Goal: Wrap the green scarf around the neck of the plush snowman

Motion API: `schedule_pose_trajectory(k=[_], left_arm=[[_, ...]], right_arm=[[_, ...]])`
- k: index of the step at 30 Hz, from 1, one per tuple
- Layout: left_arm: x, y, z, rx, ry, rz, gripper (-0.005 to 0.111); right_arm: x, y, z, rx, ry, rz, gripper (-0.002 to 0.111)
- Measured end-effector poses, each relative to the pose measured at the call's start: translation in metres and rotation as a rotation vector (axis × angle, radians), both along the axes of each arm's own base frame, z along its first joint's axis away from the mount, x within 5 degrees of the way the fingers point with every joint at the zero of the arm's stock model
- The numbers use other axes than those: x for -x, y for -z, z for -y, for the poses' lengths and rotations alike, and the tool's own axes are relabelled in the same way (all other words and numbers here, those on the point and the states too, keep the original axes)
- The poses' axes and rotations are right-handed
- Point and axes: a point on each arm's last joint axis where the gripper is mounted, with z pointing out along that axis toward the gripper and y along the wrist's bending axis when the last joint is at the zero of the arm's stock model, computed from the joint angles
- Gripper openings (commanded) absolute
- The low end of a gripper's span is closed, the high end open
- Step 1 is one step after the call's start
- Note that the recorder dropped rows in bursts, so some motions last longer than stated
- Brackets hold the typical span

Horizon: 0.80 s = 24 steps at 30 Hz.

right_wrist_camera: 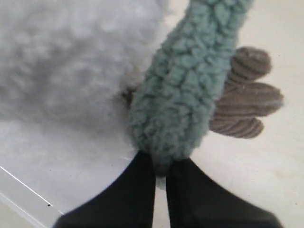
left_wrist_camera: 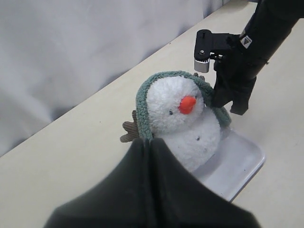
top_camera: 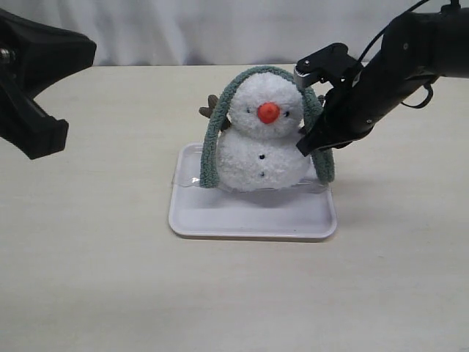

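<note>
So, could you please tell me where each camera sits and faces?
Exterior view: before the table, slightly above, facing the plush snowman on its tray; left arm and right arm at the edges.
Left wrist view: back and above, looking down at the snowman's face; left gripper, jaws shut, in foreground.
Right wrist view: close in, looking along the right gripper, jaws shut on the green scarf.
Shared: all show scarf and snowman; exterior and left wrist views also show the right arm.
</note>
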Motion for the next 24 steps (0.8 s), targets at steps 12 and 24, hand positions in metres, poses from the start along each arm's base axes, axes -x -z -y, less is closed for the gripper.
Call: schedule_pose_trajectory(k=[12,24], left_arm=[[0.0,0.0,0.0,0.002,0.0,-0.001,0.0],[0.0,0.001,0.0,-0.004,0.0,-0.008,0.0]], right_arm=[[0.014,-0.019,-0.014,-0.031,-0.057,-0.053,0.004],[0.01,-0.004,-0.012,0.003,0.047,-0.176,0.004]])
